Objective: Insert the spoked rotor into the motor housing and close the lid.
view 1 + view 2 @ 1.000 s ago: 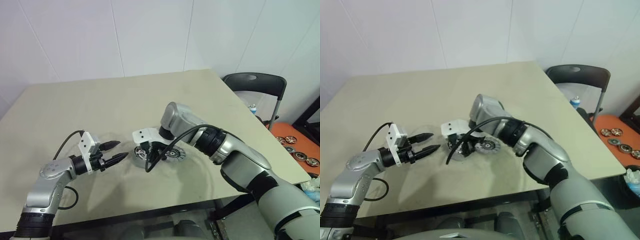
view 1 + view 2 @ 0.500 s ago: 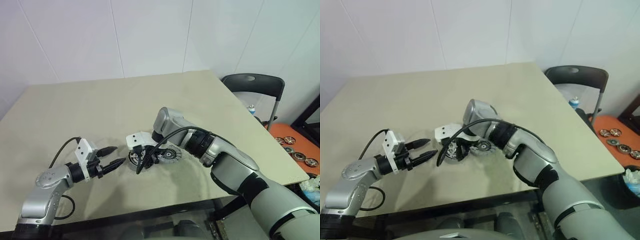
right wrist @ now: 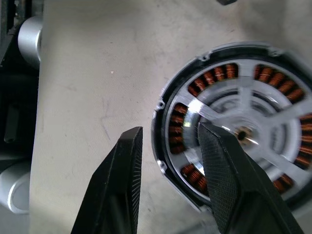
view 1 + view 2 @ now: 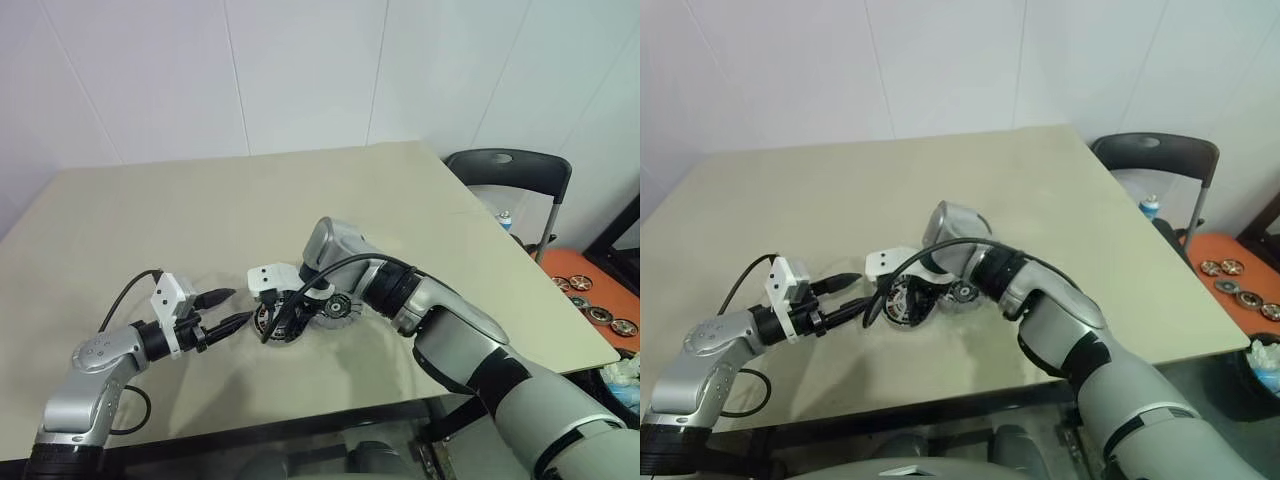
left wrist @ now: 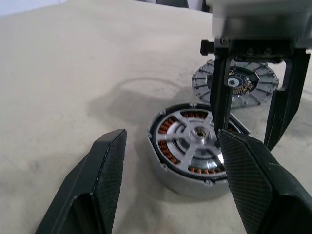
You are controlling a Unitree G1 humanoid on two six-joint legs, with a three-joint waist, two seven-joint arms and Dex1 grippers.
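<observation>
The right gripper (image 4: 283, 322) hangs steeply over the motor housing (image 5: 195, 148), its two black fingers (image 3: 225, 180) parted and holding nothing: one stands over the housing's spoked face, the other outside its rim above the table (image 4: 150, 220). The spoked rotor (image 3: 243, 131) already appears seated in the housing, copper windings showing between its spokes. The left gripper (image 4: 228, 308) waits just beside the housing, jaws wide and empty, pointing almost level at it. Just beyond the housing, on the right arm's side, the lid (image 5: 243, 83) lies flat, so the right gripper seems the handier for fetching it. No brand, label or legible writing can be made out.
</observation>
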